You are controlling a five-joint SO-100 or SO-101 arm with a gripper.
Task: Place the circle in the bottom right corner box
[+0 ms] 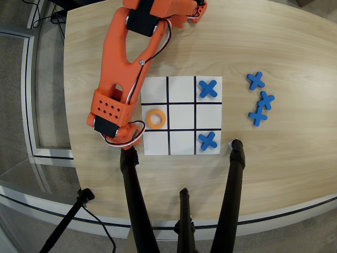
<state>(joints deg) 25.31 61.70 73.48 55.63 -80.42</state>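
Two blue X pieces are seen on the grid board (pixel 181 113): one (pixel 208 88) in its top right cell, another (pixel 208 140) in its lower right cell. Three further blue X pieces (pixel 261 98) are laid on the wooden table (pixel 279 47), well right of the board.

wooden table (pixel 295 158): grid board (pixel 181 142), three blue crosses (pixel 261 100).
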